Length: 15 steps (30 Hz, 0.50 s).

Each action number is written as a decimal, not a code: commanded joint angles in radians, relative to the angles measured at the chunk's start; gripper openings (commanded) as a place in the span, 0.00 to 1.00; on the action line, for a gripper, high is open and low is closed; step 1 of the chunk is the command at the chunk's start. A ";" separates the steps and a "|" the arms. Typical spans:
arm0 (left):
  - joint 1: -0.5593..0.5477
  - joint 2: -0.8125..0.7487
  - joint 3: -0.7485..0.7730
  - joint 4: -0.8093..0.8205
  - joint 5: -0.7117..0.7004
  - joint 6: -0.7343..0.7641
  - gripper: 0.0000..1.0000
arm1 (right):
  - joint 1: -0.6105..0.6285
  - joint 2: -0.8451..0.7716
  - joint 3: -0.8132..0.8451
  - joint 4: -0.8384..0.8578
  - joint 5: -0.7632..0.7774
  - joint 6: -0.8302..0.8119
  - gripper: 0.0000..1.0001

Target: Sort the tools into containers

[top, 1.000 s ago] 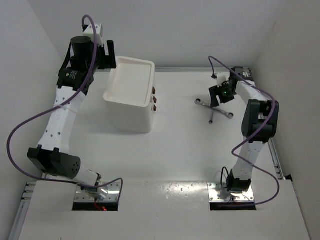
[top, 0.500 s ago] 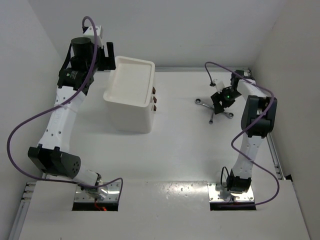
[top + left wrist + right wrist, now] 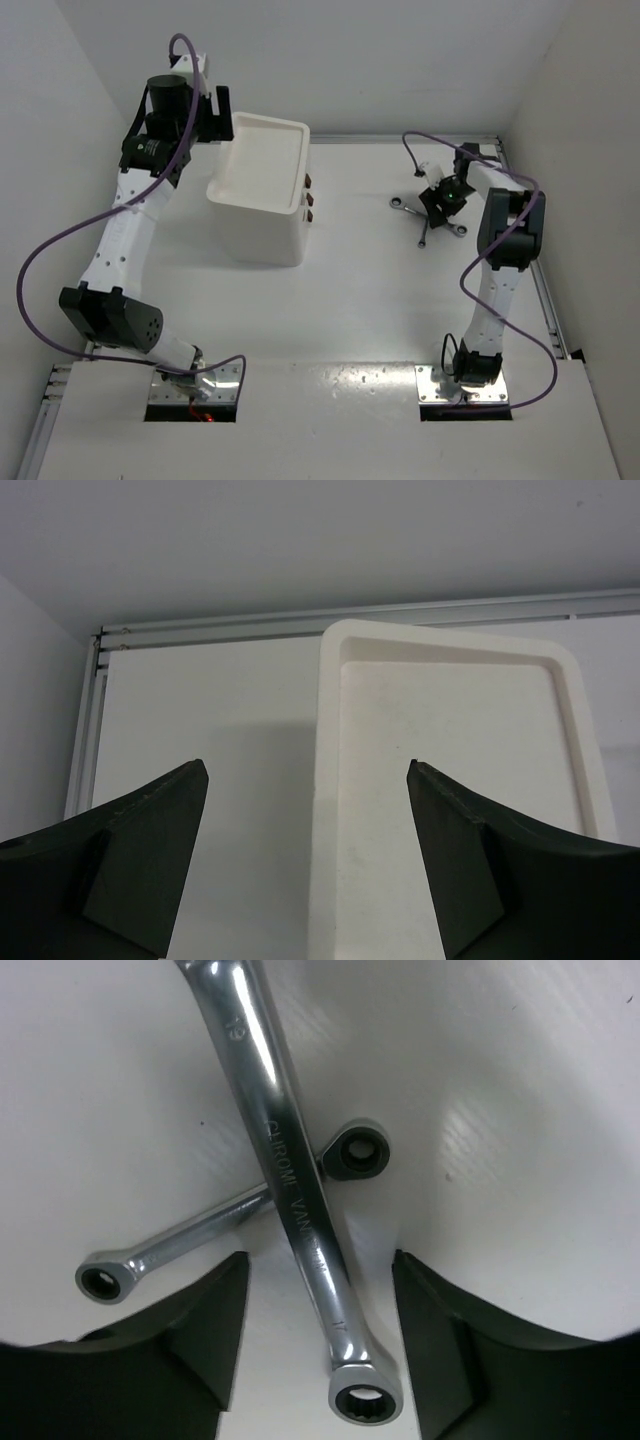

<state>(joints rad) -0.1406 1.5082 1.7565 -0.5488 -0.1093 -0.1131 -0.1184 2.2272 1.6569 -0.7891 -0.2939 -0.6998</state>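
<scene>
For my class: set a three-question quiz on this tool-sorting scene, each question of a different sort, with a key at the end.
1. True or false: the right gripper is open, with one finger on each side of the larger wrench.
2. How does the smaller wrench lie? A: apart from the larger one. B: crossed under the larger one. C: standing upright.
3. Fill in: the left gripper, open, looks down on the rim of a white ____.
Key: 1 true; 2 B; 3 bin.
</scene>
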 commanded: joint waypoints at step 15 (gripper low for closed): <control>0.019 0.014 -0.011 0.004 -0.007 -0.014 0.87 | 0.091 -0.076 -0.174 0.068 0.139 -0.112 0.00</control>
<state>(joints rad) -0.1337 1.5234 1.7550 -0.5522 -0.1101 -0.1146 -0.0422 2.1750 1.5665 -0.6926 -0.1493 -0.7856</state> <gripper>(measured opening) 0.872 0.091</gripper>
